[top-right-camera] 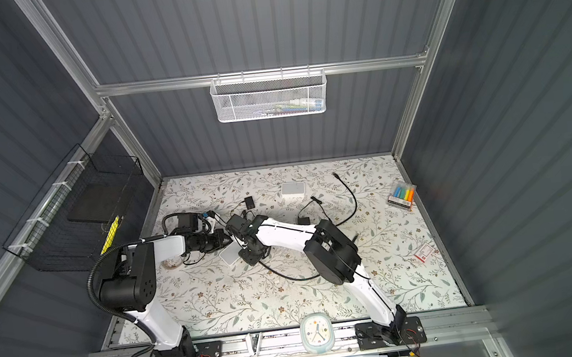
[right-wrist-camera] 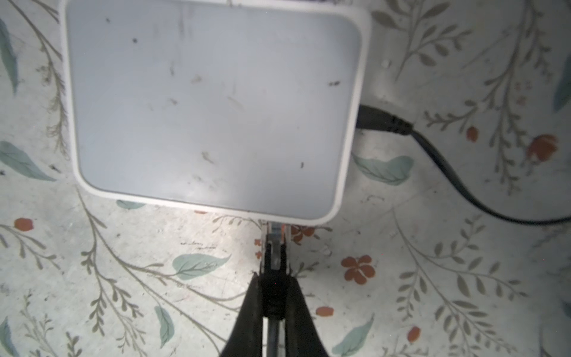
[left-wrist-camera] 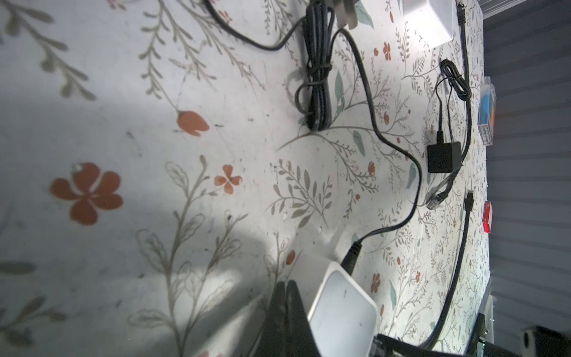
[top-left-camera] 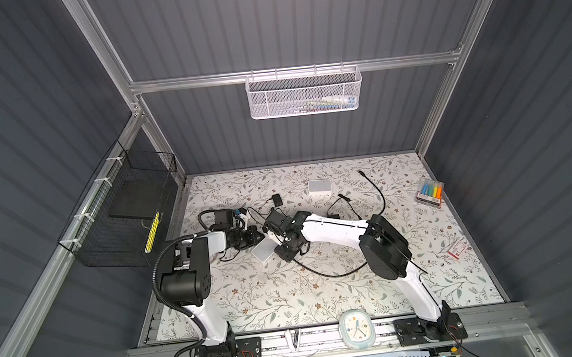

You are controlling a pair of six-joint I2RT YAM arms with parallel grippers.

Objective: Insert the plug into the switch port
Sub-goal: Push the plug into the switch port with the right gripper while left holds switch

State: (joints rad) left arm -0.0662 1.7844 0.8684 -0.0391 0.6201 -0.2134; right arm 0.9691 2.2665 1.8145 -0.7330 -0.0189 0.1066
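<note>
Tight by the switch [top-left-camera: 262, 252], lots of room in front.
Crowded around switch: closed left gripper [left-wrist-camera: 285, 289] just beside one corner, right gripper [right-wrist-camera: 272, 278] pinching plug [right-wrist-camera: 273, 236] at one edge, black cord [right-wrist-camera: 438, 154] sticking out another. More cords [left-wrist-camera: 316, 92] lying behind. Wide bare table [top-left-camera: 271, 306] toward front, clock [top-left-camera: 356, 329] at its edge.

Clock [top-left-camera: 356, 329] on front rail, highlighters [top-left-camera: 429, 192] at right edge, mesh basket [top-left-camera: 301, 94] above

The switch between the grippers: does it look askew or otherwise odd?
Yes, slightly. The switch lies skewed to the table, while the other white box at the back lies square. No damage shows.
</note>
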